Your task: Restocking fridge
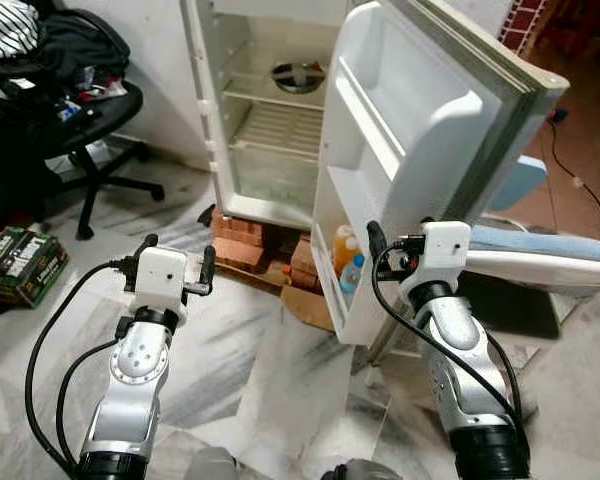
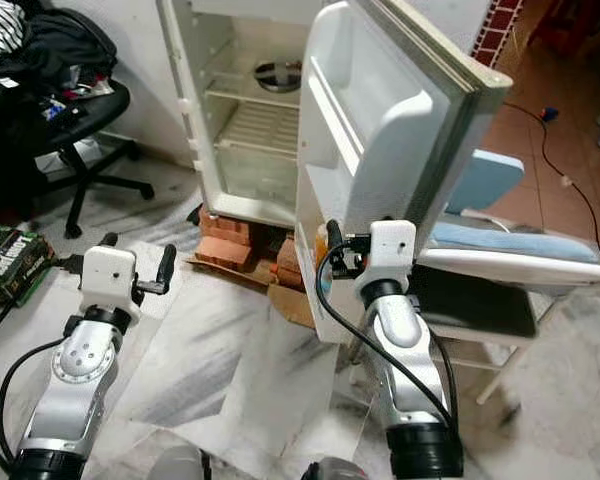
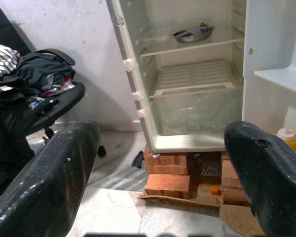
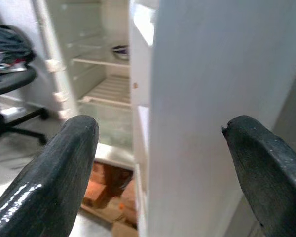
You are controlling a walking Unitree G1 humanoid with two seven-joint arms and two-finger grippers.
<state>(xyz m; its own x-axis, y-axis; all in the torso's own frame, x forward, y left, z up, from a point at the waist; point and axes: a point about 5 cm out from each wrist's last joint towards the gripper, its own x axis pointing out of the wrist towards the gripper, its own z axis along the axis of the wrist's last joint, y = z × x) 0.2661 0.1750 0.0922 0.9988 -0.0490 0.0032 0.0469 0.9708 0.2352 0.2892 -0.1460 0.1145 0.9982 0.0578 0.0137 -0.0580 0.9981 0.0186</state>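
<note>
The white fridge point(image 1: 270, 130) stands open, its door point(image 1: 420, 130) swung wide towards me. A steel bowl point(image 1: 298, 76) sits on the upper shelf, above a bare wire shelf point(image 3: 195, 76) and a crisper. An orange bottle point(image 1: 344, 248) and a blue-capped bottle point(image 1: 352, 274) stand in the door's bottom rack. My left gripper point(image 1: 177, 260) hangs open and holds nothing, over the floor in front of the fridge. My right gripper point(image 4: 160, 128) is open too, with its fingers either side of the door's outer edge, not touching it.
Red bricks point(image 1: 245, 245) prop up the fridge, with torn cardboard point(image 1: 305, 302) beside them. An office chair point(image 1: 85, 110) piled with clothes stands at the left, with a dark carton point(image 1: 20, 262) on the floor. A folding chair with a blue cushion point(image 1: 540, 245) is behind the door.
</note>
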